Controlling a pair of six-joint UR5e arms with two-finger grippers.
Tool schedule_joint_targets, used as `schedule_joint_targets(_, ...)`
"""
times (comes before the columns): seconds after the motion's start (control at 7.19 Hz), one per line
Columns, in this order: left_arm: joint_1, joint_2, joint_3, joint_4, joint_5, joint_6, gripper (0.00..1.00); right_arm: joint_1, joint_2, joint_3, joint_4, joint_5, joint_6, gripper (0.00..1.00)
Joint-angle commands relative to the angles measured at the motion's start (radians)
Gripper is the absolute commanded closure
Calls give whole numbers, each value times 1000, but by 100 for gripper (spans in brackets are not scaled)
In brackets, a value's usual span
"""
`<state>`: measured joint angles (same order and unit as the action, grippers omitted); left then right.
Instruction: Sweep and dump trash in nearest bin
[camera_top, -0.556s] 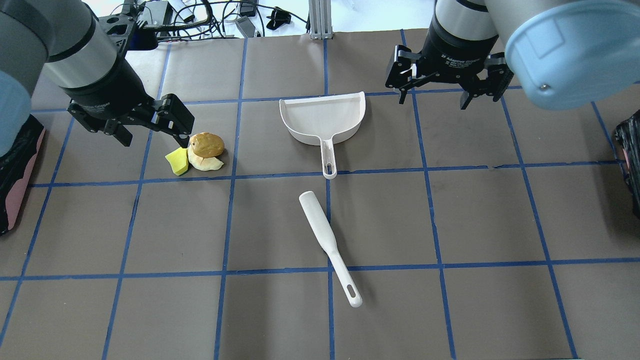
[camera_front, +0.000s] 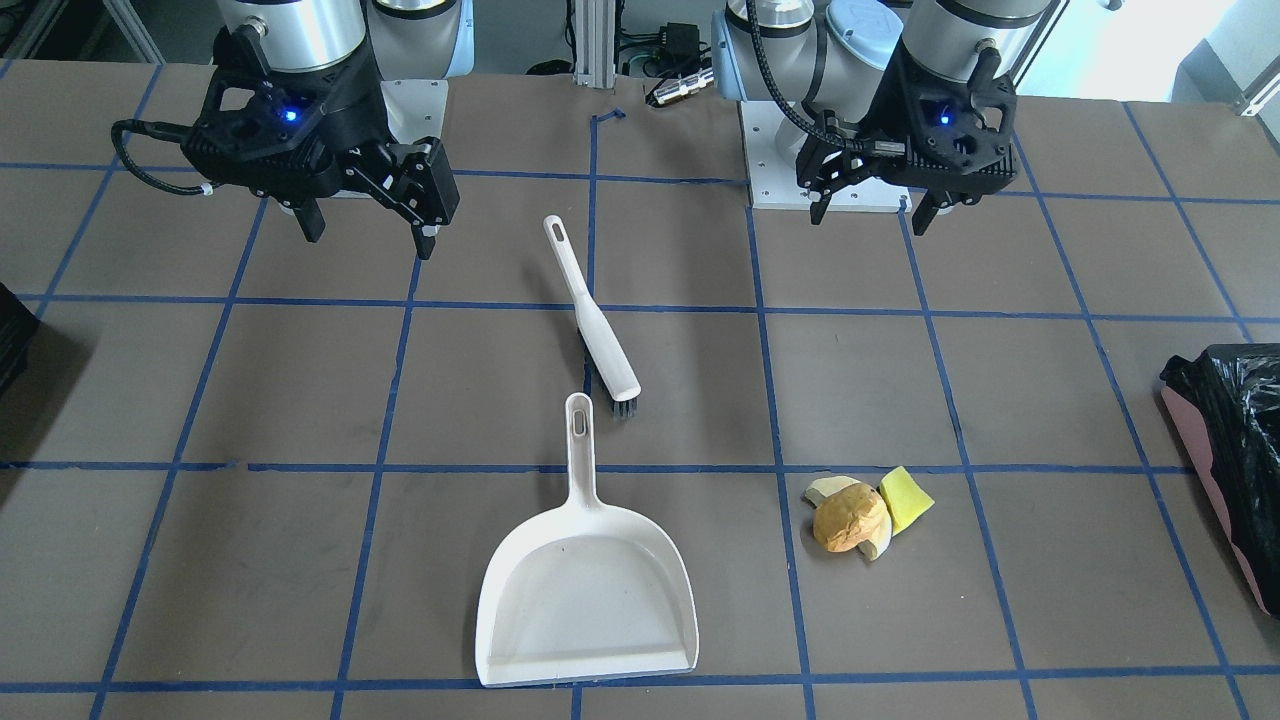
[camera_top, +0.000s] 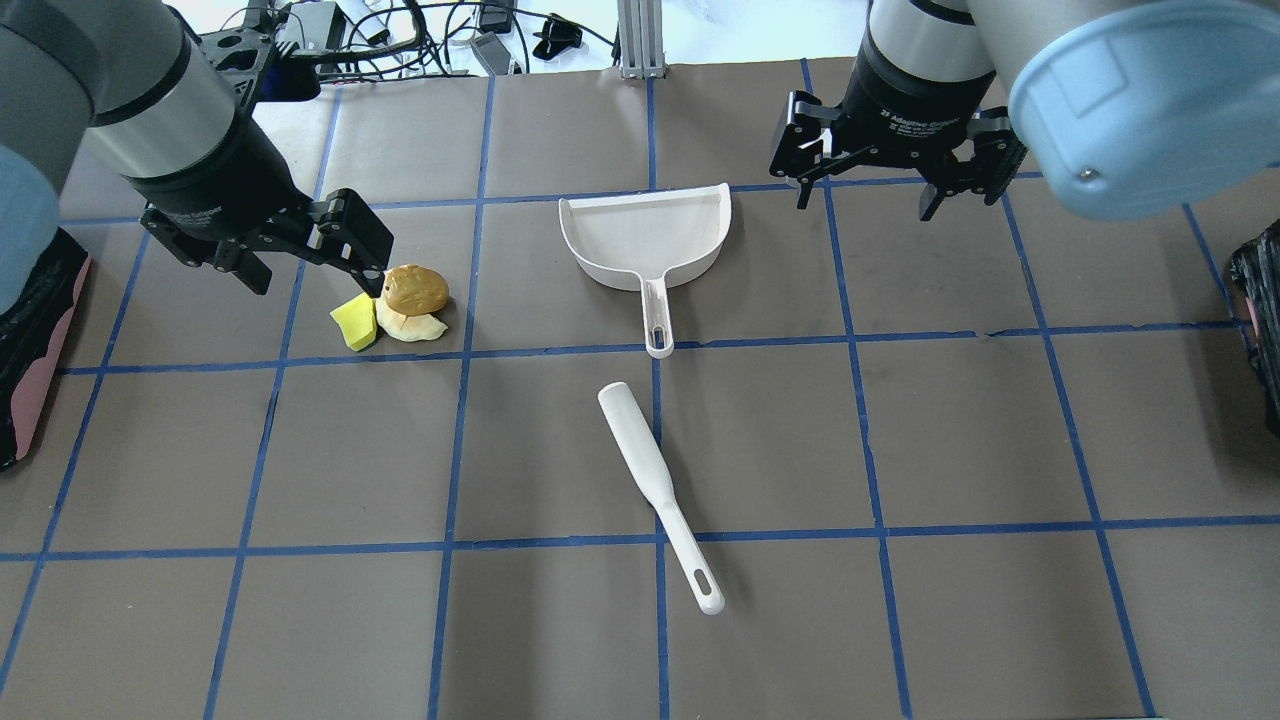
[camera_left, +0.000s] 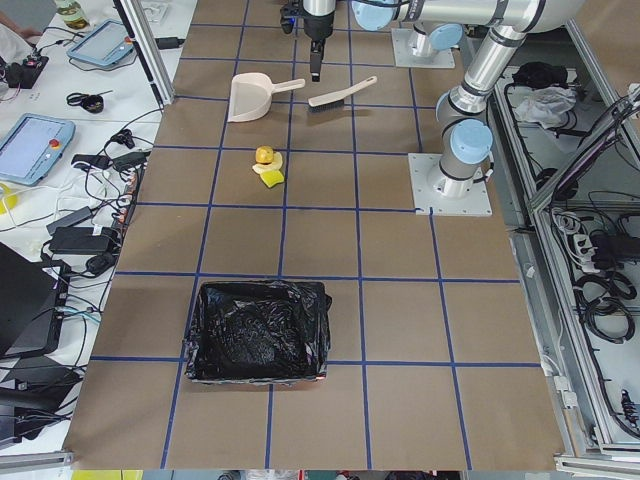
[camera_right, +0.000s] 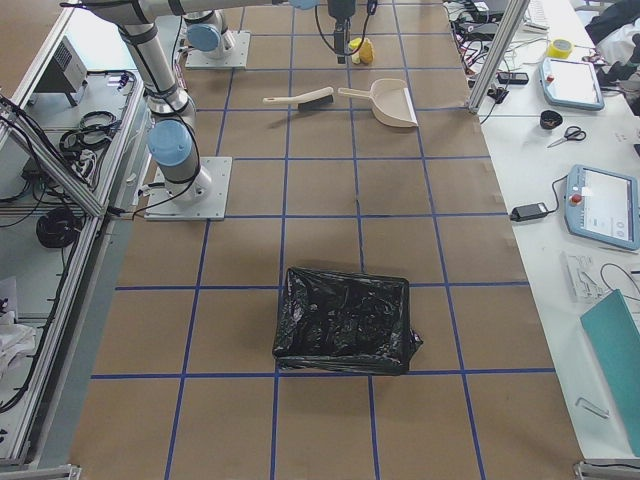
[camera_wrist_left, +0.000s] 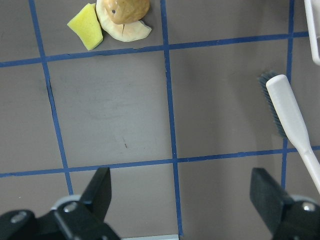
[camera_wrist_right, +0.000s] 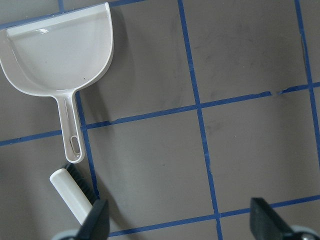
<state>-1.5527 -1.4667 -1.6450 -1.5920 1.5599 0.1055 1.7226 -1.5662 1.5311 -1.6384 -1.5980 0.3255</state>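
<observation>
Lying nearest the robot on the brown, blue-gridded table (camera_top: 900, 450), a white brush (camera_top: 655, 490) is shown at a slant. Its handle end is turned toward the robot and its bristled head toward the table's middle. Just beyond the brush head, near it but not touching, a white dustpan (camera_top: 645, 240) is set flat, with its handle toward the robot and its open mouth facing away. To the robot's left of the dustpan, the trash (camera_top: 400, 308) is gathered in a tight cluster. An orange-brown bread-like lump (camera_top: 416, 288) is rested on a pale beige chunk (camera_top: 412, 327), and a yellow wedge (camera_top: 353, 323) is pressed against their side. The left gripper (camera_top: 310, 283) is raised clear of the table, apart from the cluster, with its fingers spread wide. The right gripper (camera_top: 864, 206) is raised to the right of the dustpan, likewise spread wide. At the table's left end, well apart from the trash, the bin (camera_top: 40, 365) is placed; it is pink-sided and lined with black plastic. A dark container (camera_top: 1262, 320) is cut off by the overhead view's right edge.
</observation>
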Motion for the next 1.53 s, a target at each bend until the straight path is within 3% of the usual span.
schedule_joint_targets(0.0, -1, 0, -1, -2, 2, 0, 0, 0, 0, 1, 0, 0, 0, 0)
schedule_joint_targets(0.56, 2, 0, -1, 1, 11, 3, 0, 6, -8, 9, 15, 26, 13, 0)
schedule_joint_targets(0.97, 3, 3, 8, -6, 14, 6, 0, 80, 3, 69, 18, 41, 3, 0)
schedule_joint_targets(1.39, 11, -30, 31, 13, 6, -4, 0, 251, 9, 235, -49, 44, 15, 0)
